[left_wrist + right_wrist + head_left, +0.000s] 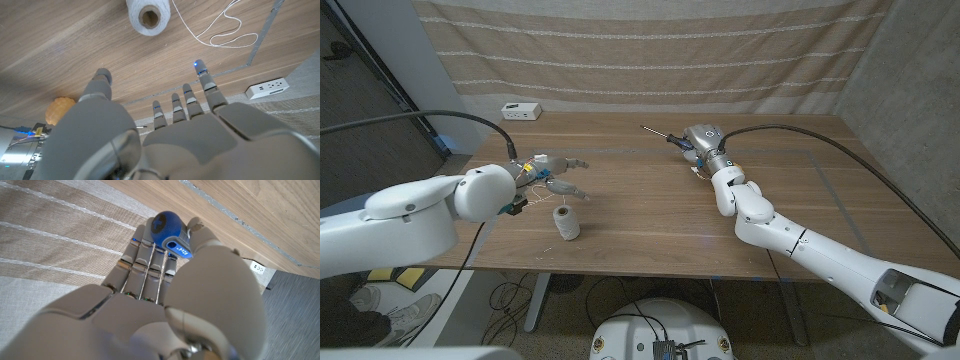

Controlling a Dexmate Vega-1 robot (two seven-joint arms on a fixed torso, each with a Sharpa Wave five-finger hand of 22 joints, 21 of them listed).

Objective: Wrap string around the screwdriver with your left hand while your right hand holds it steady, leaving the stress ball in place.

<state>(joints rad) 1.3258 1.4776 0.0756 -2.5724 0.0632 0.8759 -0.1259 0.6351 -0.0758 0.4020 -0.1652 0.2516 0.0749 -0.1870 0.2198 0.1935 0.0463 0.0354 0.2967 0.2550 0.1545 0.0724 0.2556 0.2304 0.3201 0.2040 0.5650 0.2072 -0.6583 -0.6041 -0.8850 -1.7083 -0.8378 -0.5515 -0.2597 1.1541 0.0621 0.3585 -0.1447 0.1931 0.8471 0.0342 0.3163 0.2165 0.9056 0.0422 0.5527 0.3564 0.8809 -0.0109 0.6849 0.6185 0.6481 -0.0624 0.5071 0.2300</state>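
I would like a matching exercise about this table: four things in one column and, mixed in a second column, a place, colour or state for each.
Things:
1. screwdriver
2. string spool
3. stress ball
4. power strip

Descriptions:
A. orange
B. at the far edge of the table
C. held by the right robot hand
D. a loose strand trails from it

Pairs: 1-C, 2-D, 3-A, 4-B

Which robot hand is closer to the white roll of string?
The left hand. It is open, just behind the string spool. The right hand is far across the table, gripping the screwdriver.
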